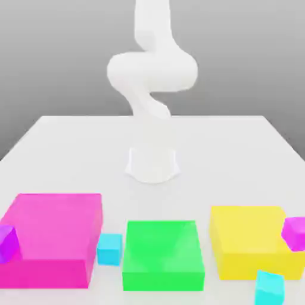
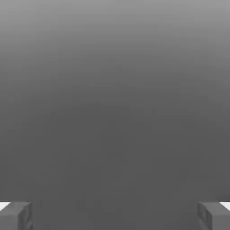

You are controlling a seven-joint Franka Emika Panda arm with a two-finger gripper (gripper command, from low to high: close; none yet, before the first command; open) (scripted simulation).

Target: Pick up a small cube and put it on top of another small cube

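Rearing upright behind blocks, white arm (image 1: pixel 152 77) w/ end effector (image 2: pixel 115 215) fingers spread wide, empty.

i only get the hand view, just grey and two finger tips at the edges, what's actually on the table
Observer: Three big flat blocks in a row: pink block, green block, yellow block.
Operator: any small cyan cubes
Observer: Two. One cyan cube sits between the pink and green blocks.
Operator: and the other
Observer: The second cyan cube lies in front of the yellow block, at the exterior view's right, tilted.
Operator: gripper holding anything
Observer: No, the gripper is open with nothing between its fingers.
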